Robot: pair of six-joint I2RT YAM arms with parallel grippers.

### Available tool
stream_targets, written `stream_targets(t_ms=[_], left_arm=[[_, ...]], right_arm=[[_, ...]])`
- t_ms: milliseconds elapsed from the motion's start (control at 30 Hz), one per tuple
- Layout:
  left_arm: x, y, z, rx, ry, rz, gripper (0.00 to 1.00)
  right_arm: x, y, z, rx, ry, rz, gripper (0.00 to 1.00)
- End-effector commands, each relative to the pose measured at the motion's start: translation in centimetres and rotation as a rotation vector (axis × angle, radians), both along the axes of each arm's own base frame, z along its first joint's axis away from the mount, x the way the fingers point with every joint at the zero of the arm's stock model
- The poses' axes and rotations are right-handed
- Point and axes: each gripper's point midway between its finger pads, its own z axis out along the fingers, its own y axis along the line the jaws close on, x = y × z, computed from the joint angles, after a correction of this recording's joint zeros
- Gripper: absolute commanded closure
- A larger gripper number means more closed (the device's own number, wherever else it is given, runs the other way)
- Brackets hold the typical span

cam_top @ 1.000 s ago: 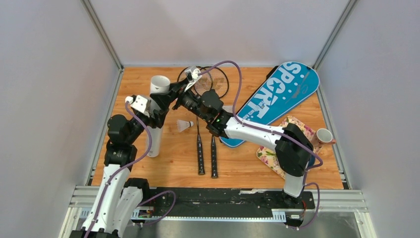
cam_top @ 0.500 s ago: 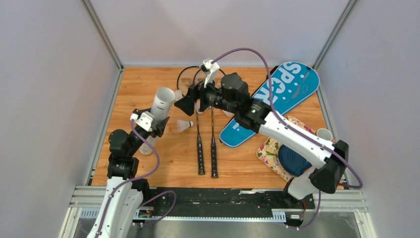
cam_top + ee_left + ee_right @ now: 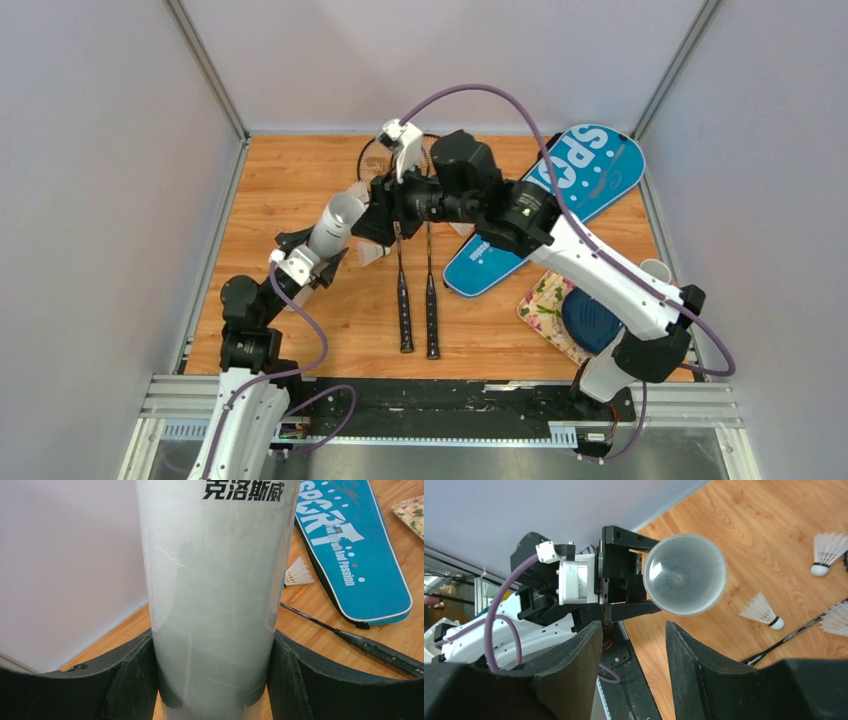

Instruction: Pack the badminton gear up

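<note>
**Scene with counts.** The left gripper (image 3: 215, 672) clamps one long white plastic tube (image 3: 336, 224) around its middle and holds it tilted. The tube's open mouth faces the right gripper (image 3: 631, 632), whose jaws stand parted and empty just beside that mouth. Two thin black rackets (image 3: 405, 320) lie side by side on the wooden table (image 3: 290, 170). Three white feather shuttlecocks (image 3: 765, 611) are visible on the wood. One blue racket-shaped "SPORT" cover (image 3: 575, 185) lies to the right, near one floral cloth (image 3: 545, 300).

The tube (image 3: 215, 580) is white with black lettering; racket cover (image 3: 350, 545) blue with white letters and dots; rackets (image 3: 405, 310) black; shuttlecocks (image 3: 764, 611) white; cloth (image 3: 545, 300) at four o'clock floral.
</note>
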Motion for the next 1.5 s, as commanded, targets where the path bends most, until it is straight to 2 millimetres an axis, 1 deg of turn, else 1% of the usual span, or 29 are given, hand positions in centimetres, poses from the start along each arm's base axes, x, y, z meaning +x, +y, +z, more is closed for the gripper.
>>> stream_targets(t_ms=[0, 67, 100, 133, 233, 300, 433, 467, 533, 567, 633, 667, 700, 767, 800, 900, 967, 1000, 1067, 1167, 1200, 1300, 1467], left_arm=[[-0.3, -0.5, -2.2, -0.016, 0.065, -0.03, 0.62], [-0.4, -0.5, -2.2, -0.022, 0.067, -0.034, 0.63], [-0.5, -0.6, -2.3, -0.029, 0.073, -0.039, 0.64], [-0.6, -0.7, -2.4, -0.03, 0.073, -0.045, 0.64], [-0.8, -0.9, -2.9, -0.041, 0.087, -0.058, 0.64], [-0.9, -1.0, -3.2, -0.046, 0.09, -0.061, 0.64], [-1.1, -0.9, -3.8, -0.051, 0.095, -0.059, 0.64], [-1.1, -0.9, -3.8, -0.052, 0.094, -0.059, 0.64], [-1.1, -1.0, -4.0, -0.053, 0.097, -0.061, 0.64], [-1.1, -1.0, -4.0, -0.056, 0.097, -0.059, 0.64], [-1.2, -1.0, -4.3, -0.06, 0.104, -0.061, 0.64], [-1.2, -1.0, -4.3, -0.061, 0.105, -0.06, 0.64], [-1.2, -0.9, -4.4, -0.063, 0.106, -0.059, 0.64], [-1.3, -0.9, -4.2, -0.065, 0.098, -0.056, 0.64], [-1.3, -0.9, -4.3, -0.067, 0.1, -0.056, 0.64], [-1.4, -0.9, -4.3, -0.069, 0.089, -0.055, 0.64], [-1.4, -0.9, -4.3, -0.072, 0.09, -0.053, 0.64], [-1.3, -0.8, -4.3, -0.072, 0.09, -0.05, 0.64], [-1.3, -0.8, -4.2, -0.073, 0.087, -0.05, 0.64], [-1.3, -0.8, -4.2, -0.074, 0.084, -0.05, 0.64], [-1.3, -0.8, -4.1, -0.077, 0.083, -0.051, 0.64], [-1.3, -0.8, -4.1, -0.078, 0.082, -0.046, 0.65], [-1.1, -0.5, -3.9, -0.085, 0.081, -0.029, 0.66]], right_arm=[[-0.8, 1.6, -1.8, -0.077, 0.002, 0.001, 0.46], [-0.6, 2.0, -1.9, -0.081, -0.024, -0.015, 0.45], [-0.4, 2.2, -2.2, -0.09, -0.029, -0.02, 0.45], [0.0, 2.2, -2.3, -0.099, -0.039, -0.042, 0.45], [0.3, 2.1, -2.5, -0.111, -0.055, -0.058, 0.45], [0.1, 2.1, -2.6, -0.12, -0.066, -0.058, 0.46], [-0.1, 1.3, -1.6, -0.126, -0.087, -0.078, 0.45], [-0.5, 1.2, -0.7, -0.107, -0.095, -0.071, 0.45], [-0.8, 1.3, 0.3, -0.072, -0.108, -0.065, 0.43], [-0.8, 1.3, 0.4, -0.066, -0.113, -0.065, 0.43], [-0.3, 1.7, 0.3, -0.061, -0.124, -0.078, 0.4], [0.1, 2.4, -0.6, -0.085, -0.118, -0.081, 0.4], [0.4, 2.7, 0.2, -0.075, -0.129, -0.082, 0.4], [0.7, 3.1, -0.3, -0.102, -0.134, -0.083, 0.41], [1.1, 3.7, -0.4, -0.108, -0.135, -0.086, 0.41], [1.7, 4.2, -0.8, -0.12, -0.138, -0.094, 0.44], [1.6, 4.6, -1.0, -0.116, -0.134, -0.088, 0.46], [1.6, 4.8, -1.3, -0.119, -0.126, -0.084, 0.49], [1.6, 4.9, -1.5, -0.117, -0.114, -0.081, 0.51], [1.1, 5.2, -1.7, -0.104, -0.09, -0.062, 0.59], [1.0, 5.2, -1.8, -0.103, -0.086, -0.063, 0.64], [0.8, 5.2, -2.2, -0.104, -0.072, -0.062, 0.73], [0.2, 5.2, -2.8, -0.117, -0.056, -0.071, 0.73]])
